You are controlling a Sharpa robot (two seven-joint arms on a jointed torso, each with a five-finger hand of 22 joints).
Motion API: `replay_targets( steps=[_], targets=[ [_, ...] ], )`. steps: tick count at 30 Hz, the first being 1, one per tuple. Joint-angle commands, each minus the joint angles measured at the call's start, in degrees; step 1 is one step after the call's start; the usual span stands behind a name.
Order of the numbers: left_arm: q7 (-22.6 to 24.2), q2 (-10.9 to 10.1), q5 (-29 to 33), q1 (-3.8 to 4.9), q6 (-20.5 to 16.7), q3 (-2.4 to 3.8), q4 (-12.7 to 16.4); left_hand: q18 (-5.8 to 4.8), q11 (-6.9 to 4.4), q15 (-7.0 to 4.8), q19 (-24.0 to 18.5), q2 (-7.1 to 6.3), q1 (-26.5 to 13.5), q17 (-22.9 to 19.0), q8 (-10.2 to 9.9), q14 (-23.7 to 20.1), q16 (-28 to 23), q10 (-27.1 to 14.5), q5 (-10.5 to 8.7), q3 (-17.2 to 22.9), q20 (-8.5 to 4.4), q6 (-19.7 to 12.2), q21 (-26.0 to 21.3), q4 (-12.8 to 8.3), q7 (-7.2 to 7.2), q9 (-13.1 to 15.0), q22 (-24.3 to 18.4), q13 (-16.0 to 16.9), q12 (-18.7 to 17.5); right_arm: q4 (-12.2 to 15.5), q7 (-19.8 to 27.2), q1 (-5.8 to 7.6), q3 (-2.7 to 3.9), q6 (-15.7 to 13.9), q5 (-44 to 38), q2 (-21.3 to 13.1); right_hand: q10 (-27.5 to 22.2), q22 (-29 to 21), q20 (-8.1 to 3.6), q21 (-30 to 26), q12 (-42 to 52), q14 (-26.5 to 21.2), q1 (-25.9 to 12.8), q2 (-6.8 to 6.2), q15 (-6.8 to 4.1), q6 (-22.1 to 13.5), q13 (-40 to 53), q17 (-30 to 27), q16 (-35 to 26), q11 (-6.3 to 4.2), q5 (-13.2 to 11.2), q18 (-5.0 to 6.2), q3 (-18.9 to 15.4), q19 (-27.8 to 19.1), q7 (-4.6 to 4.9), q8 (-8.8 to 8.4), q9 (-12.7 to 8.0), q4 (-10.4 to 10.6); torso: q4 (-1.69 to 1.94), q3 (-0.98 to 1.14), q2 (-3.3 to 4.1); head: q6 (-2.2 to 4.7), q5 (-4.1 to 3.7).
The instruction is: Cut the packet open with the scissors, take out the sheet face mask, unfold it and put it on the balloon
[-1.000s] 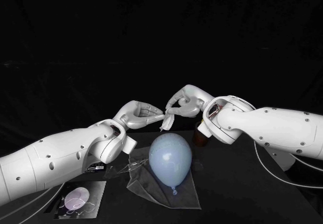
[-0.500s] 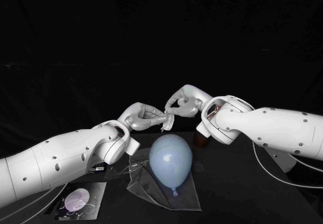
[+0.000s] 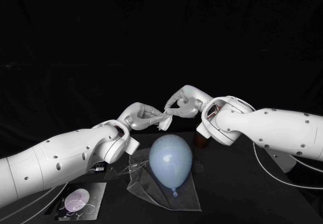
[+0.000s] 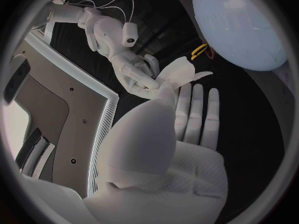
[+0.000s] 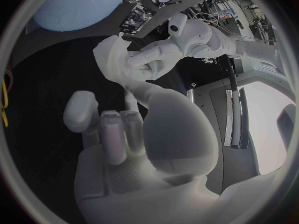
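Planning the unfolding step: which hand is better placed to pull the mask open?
Probably left: the right hand grips the folded mask, anchoring it, while the left hand closes on its edge.

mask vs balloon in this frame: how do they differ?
1. The mask is white, bunched and small; the balloon is pale blue, inflated and much bigger.
2. The mask is in the air, pinched between the left hand and the right hand; the balloon lies on a clear film on the table, with neither hand touching it.
Shared: both sit midway between the arms. The mask is not yet on the balloon.
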Motion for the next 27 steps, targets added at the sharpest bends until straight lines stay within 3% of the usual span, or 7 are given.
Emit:
replay_targets(
  steps=[1,3,4,8,17,27],
  targets=[
    [0.05,0.15,0.02,0.03,-0.51,0.09,-0.03,0.8,-0.37,-0.27,0.71,-0.2,1.46,0.09,0.84,1.57,-0.19,1.58,-0.14,4.09,-0.09,0.6,-0.21,-0.27,-0.1,0.77,-0.06,0.01,-0.36,0.08,-0.03,0.08,0.06,0.22,-0.82,-0.01,6.42,5.7,-0.22,0.03,0.2,6.96,0.06,0.34,-1.52,0.53,15.1,15.09,0.2,-0.86,0.29,0.78,0.17,0.04,0.0,0.31,0.05,-0.31,0.05,0.0,0.03,-0.01,-0.01],
    [0.08,0.13,-0.05,0.02,-0.46,0.09,0.0,0.94,-0.53,-0.46,0.86,-0.6,1.56,0.07,1.14,2.32,-0.45,2.29,-0.28,6.85,-0.13,0.68,-0.06,-0.13,-0.26,1.14,0.01,0.03,-0.57,-0.02,-0.04,0.08,0.06,0.3,-0.81,0.01,6.42,5.7,-0.22,0.03,0.2,6.96,0.06,0.34,-1.52,0.53,15.1,15.09,0.2,-0.86,0.29,0.78,0.17,0.04,0.0,0.31,0.05,-0.31,0.04,-0.01,0.05,-0.02,-0.03],
    [0.12,0.12,-0.09,0.02,-0.41,0.09,0.03,0.98,-0.55,-0.47,0.84,-2.22,0.56,0.0,1.5,2.96,-1.09,2.86,-0.35,10.69,-0.12,0.58,0.09,0.19,-0.28,1.74,0.09,0.02,-1.13,-0.08,-0.04,0.09,0.06,0.36,-0.81,0.03,6.42,5.7,-0.22,0.03,0.2,6.96,0.06,0.34,-1.52,0.53,15.1,15.09,0.2,-0.86,0.29,0.78,0.17,0.04,0.0,0.31,0.05,-0.31,0.03,-0.02,0.04,-0.03,-0.02],
    [0.29,-0.03,0.05,0.02,0.02,0.14,0.2,0.88,-0.63,-0.6,0.6,-5.47,-3.32,0.16,2.67,4.17,-2.32,4.04,-0.49,19.59,-0.14,0.1,0.59,-0.82,-0.4,3.66,0.38,0.14,-2.19,-0.48,-0.08,0.09,0.06,0.51,-0.81,0.05,6.42,5.76,-0.25,0.11,0.2,6.96,0.01,0.32,-1.55,0.52,15.1,15.09,0.2,-0.87,0.29,0.77,0.29,0.12,0.0,0.39,0.12,-0.43,0.03,-0.02,0.04,-0.14,-0.02],
    [0.22,-0.41,1.68,0.02,1.03,0.49,0.35,0.59,-0.69,-0.64,0.37,-6.76,-8.17,0.85,4.31,4.89,-3.04,4.92,-0.31,23.95,-0.1,-0.78,0.82,-3.55,-0.38,6.04,0.5,0.23,-2.94,-2.02,0.21,0.09,0.04,1.69,-0.82,0.32,6.42,5.77,-0.25,0.12,0.2,6.96,-0.02,0.31,-1.55,0.52,15.1,15.09,0.2,-0.87,0.28,0.76,0.31,0.14,0.0,0.41,0.14,-0.44,0.04,-0.02,0.02,-0.31,0.01],
    [-0.52,-0.5,2.69,0.05,1.4,1.16,0.16,0.51,-0.67,-0.64,0.29,-6.82,-9.6,1.13,4.74,5.06,-3.17,5.17,-0.32,24.72,-0.09,-1.16,0.81,-4.32,-0.27,6.73,0.49,0.27,-3.11,-2.33,0.79,0.08,0.02,1.4,-1.95,0.12,6.42,5.76,-0.26,0.1,0.2,6.96,-0.05,0.3,-1.55,0.51,15.1,15.09,0.2,-0.87,0.25,0.77,0.31,0.13,0.01,0.42,0.15,-0.45,0.04,-0.02,0.01,-0.48,0.11]
  ],
)
